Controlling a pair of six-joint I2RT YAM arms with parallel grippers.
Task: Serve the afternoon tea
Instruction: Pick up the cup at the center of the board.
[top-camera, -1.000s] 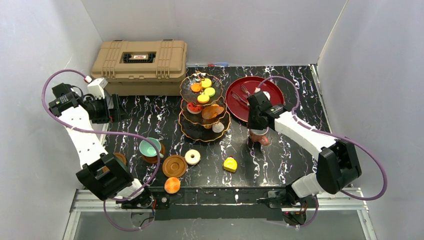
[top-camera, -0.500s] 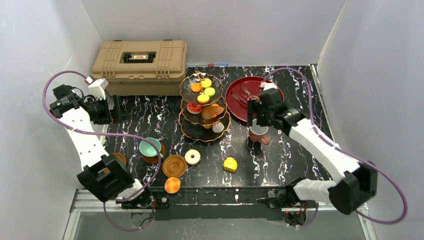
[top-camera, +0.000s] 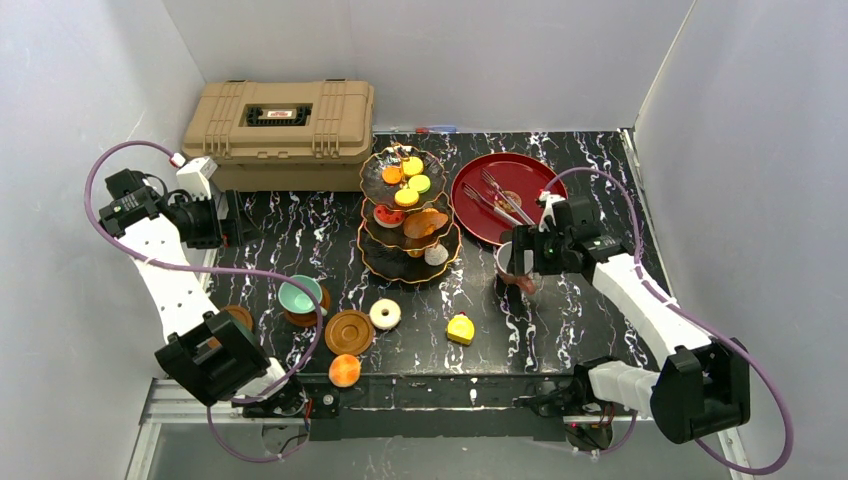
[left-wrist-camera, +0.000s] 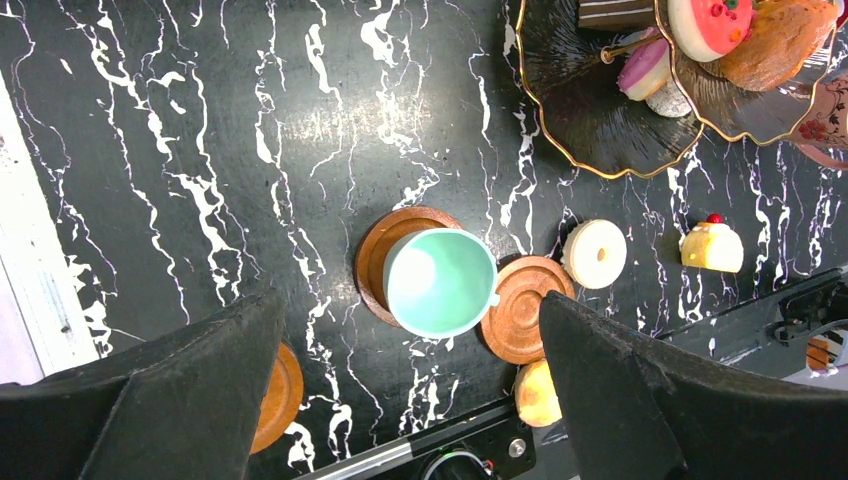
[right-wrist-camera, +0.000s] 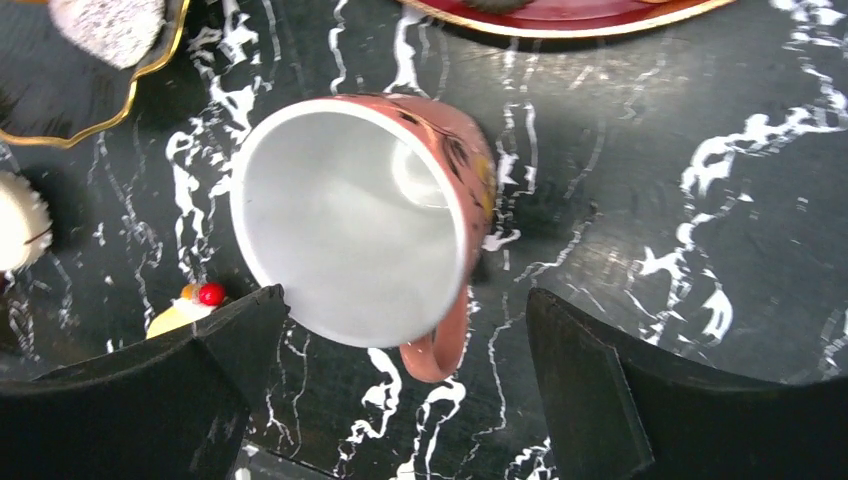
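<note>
The right gripper (top-camera: 518, 256) hangs with its fingers spread wide on either side of a pink cup (right-wrist-camera: 350, 215), white inside, which stands on the black marbled table (top-camera: 300, 230) with its handle toward the near edge. Whether a finger brushes its rim cannot be told. Close on its left is the three-tier stand (top-camera: 408, 215), loaded with macarons and cakes. Just beyond the cup lies the red plate (top-camera: 530, 170) bearing two forks (top-camera: 495, 195), and a yellow cake (top-camera: 460, 328) sits to the near left. The left gripper (top-camera: 232, 215), jaws equally wide and empty, hangs high at the left, apart from a teal cup (left-wrist-camera: 440, 283) on a brown saucer (left-wrist-camera: 380, 245). Beside that cup are an empty saucer (left-wrist-camera: 525, 310), a donut (left-wrist-camera: 595, 253) and an orange sweet (left-wrist-camera: 538, 393). The left arm's purple cable (top-camera: 318, 330) curves past the teal cup's right side in the top view. A tan case (top-camera: 278, 120) fills the far left corner; its lid label is too small to read.
</note>
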